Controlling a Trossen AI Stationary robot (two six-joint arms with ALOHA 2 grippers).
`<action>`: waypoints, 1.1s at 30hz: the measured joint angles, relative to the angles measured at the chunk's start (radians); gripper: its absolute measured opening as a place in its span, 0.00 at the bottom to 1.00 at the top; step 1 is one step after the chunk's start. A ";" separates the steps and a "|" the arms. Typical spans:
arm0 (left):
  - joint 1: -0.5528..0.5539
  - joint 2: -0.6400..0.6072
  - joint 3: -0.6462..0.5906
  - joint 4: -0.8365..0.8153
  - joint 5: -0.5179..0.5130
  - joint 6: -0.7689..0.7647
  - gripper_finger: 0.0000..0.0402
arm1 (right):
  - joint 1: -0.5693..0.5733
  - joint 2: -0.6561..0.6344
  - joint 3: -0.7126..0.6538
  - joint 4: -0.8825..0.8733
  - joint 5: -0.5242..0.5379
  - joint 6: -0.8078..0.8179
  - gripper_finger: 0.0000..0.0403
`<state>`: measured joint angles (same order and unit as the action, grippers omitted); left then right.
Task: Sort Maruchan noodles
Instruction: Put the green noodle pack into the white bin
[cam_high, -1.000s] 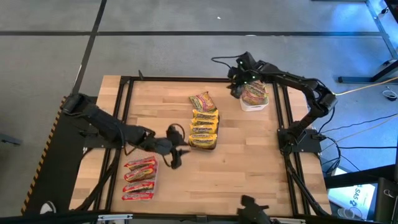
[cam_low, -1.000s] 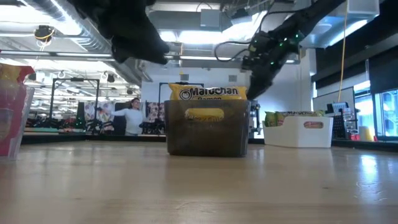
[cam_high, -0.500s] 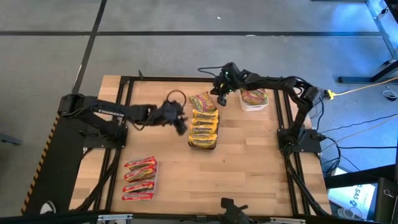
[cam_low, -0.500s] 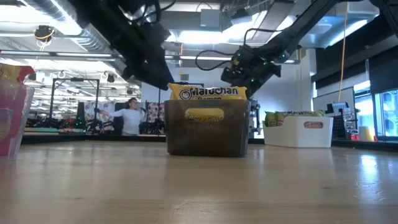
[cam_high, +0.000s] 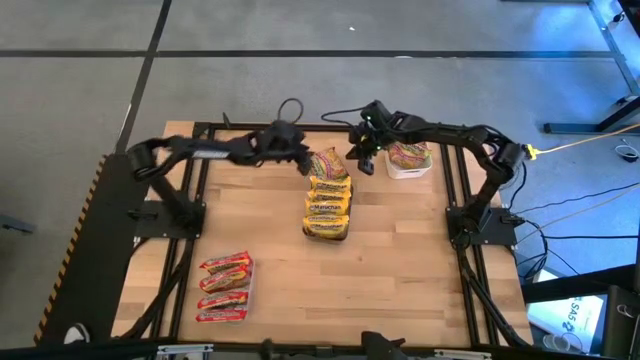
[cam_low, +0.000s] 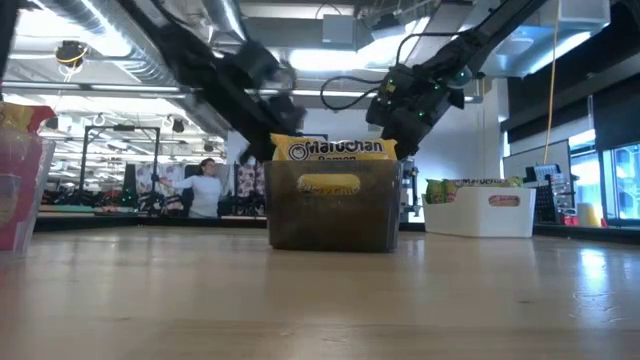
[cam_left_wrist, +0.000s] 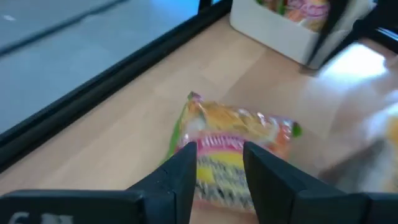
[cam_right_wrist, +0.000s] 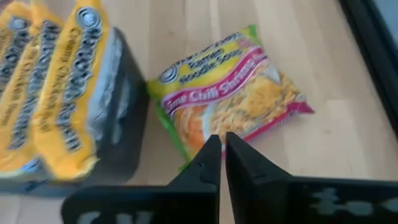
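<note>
Green-and-pink "Lime Chili Shrimp" packet (cam_right_wrist: 230, 102) lies under both hands: left hand (cam_left_wrist: 217, 163) parted, right hand (cam_right_wrist: 221, 154) closed empty.

Bright ceiling light, left wrist view motion-blurred.

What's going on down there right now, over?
Left gripper open, over loose green-pink packet on the table beside the dark tray. Right gripper shut, empty, hovering by it. Nothing in the way.
</note>
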<state>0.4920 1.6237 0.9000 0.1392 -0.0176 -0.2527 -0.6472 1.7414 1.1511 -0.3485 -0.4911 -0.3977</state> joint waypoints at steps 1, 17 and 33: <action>0.020 0.045 0.034 -0.002 0.035 0.007 0.31 | 0.000 -0.005 0.000 -0.012 0.000 0.000 0.00; 0.120 0.395 0.373 -0.292 0.226 0.027 0.17 | 0.000 -0.026 0.000 -0.133 -0.019 0.000 0.01; -0.019 0.272 0.367 -0.979 -0.174 -0.111 0.17 | 0.000 -0.026 0.000 -0.163 -0.016 0.005 0.01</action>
<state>0.4731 1.8960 1.2675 -0.8396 -0.1913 -0.3640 -0.6472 1.7153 1.1507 -0.5116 -0.5074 -0.3927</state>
